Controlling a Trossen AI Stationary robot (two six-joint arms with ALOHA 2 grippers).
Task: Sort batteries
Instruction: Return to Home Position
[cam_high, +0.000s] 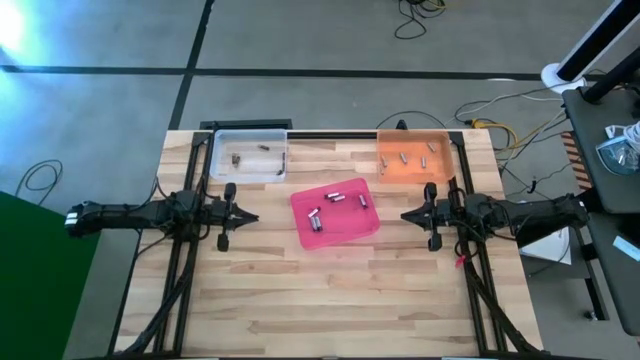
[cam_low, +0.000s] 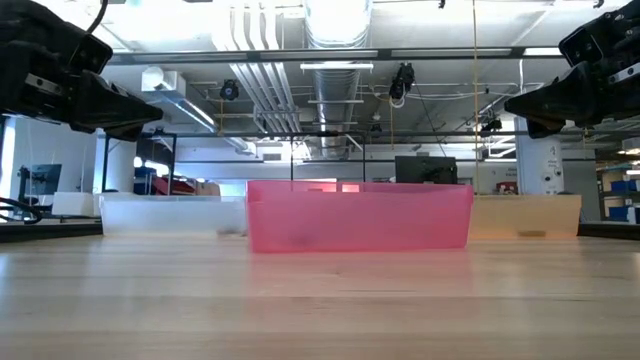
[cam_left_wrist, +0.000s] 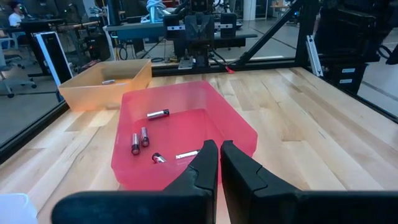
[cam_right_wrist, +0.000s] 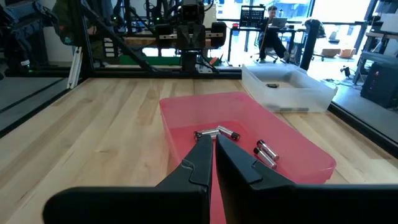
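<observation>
Batteries lie in three bins: few in the clear bin, more in the pink bin, several in the orange bin. Left gripper hovers beside the pink bin, fingers narrow, holding nothing; right gripper likewise opposite.

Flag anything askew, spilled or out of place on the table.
The pink tray sits askew, rotated against the table edges, while the clear tray and orange tray sit square. The batteries seen all lie inside trays.
</observation>
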